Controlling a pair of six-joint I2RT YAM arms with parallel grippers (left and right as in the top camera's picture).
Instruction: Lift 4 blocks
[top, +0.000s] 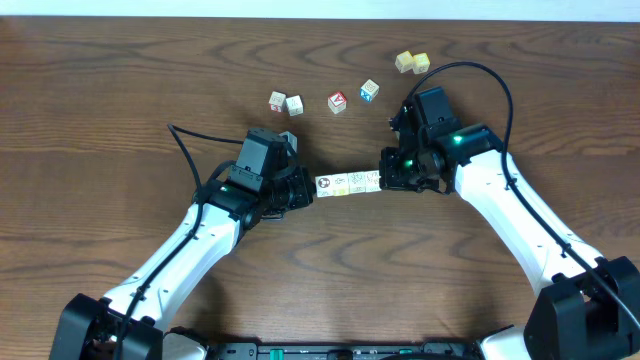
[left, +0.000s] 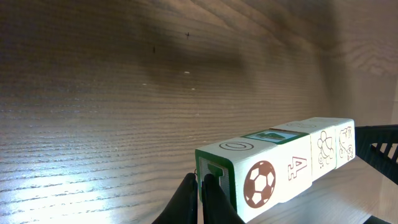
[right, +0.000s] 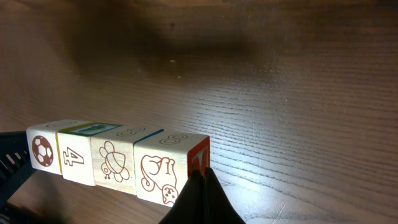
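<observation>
Four white picture blocks (top: 348, 183) form one straight row, squeezed end to end between my two grippers. My left gripper (top: 305, 190) is shut, its joined tips (left: 200, 180) pressing the green-edged end of the soccer-ball block (left: 261, 180). Beyond that block come the "4" block (left: 297, 165) and the turtle block (left: 323, 149). My right gripper (top: 388, 178) is shut too, tips (right: 200, 174) against the red end face of the animal block (right: 165, 168). The row seems to hang above the table, its shadow lying well apart on the wood.
Loose cubes lie at the back of the wooden table (top: 120, 80): two pink-edged white ones (top: 285, 102), a red-faced one (top: 337, 102), a blue-sided one (top: 369, 91) and two pale yellow ones (top: 411, 62).
</observation>
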